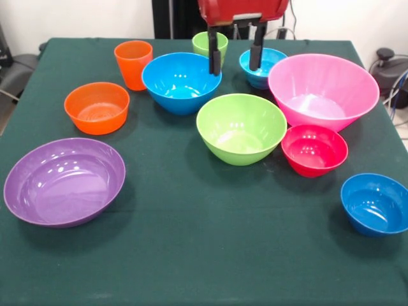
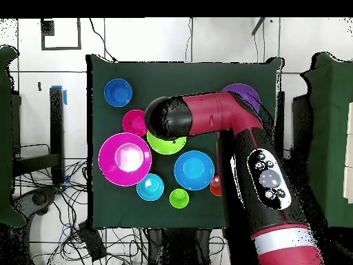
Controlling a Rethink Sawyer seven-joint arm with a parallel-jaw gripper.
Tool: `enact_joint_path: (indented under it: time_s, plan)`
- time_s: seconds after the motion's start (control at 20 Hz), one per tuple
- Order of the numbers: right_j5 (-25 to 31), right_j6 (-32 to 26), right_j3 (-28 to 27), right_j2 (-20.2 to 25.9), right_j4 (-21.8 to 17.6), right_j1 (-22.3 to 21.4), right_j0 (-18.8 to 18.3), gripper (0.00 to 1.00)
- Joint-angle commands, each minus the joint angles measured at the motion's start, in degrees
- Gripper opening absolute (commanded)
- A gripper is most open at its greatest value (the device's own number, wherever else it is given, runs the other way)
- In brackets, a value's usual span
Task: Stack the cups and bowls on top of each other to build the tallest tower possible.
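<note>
My gripper (image 1: 235, 66) hangs open and empty high over the middle of the table, its black fingers (image 1: 215, 60) above the lime green bowl, in front of the large blue bowl (image 1: 181, 81) and a small blue bowl (image 1: 261, 65). The light green cup (image 1: 210, 44) stands well behind it, and the orange cup (image 1: 133, 64) is further left. The lime green bowl (image 1: 241, 127) sits in front of them, with the huge pink bowl (image 1: 322, 89) and the small red bowl (image 1: 314, 149) to the right. All stand upright and apart, none stacked. From overhead the arm (image 2: 207, 117) hides the gripper.
The orange bowl (image 1: 97, 107) and the shallow purple bowl (image 1: 64, 181) sit on the left of the green table (image 1: 204, 255). Another small blue bowl (image 1: 376, 204) lies near the right edge. Cables (image 2: 41, 186) trail on the floor beside the table.
</note>
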Motion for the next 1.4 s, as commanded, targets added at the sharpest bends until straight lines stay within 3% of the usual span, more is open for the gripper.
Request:
enact_joint_path:
  time_s: [0.05, 0.3, 0.75, 1.0, 1.4]
  plan:
    - [0.3, 0.6, -1.3, -0.9, 0.7, 3.7, -3.3, 1.0]
    - [2.3, -2.3, -2.4, 0.2, 1.1, 4.0, -4.9, 1.0]
    - [2.4, -2.5, -3.2, 0.5, -0.3, 4.1, -5.1, 1.0]
    - [0.1, -0.9, -2.8, -0.2, -1.6, 4.6, -4.0, 1.0]
    - [-2.1, 5.2, -2.4, -3.2, -2.9, 4.8, 1.3, 1.0]
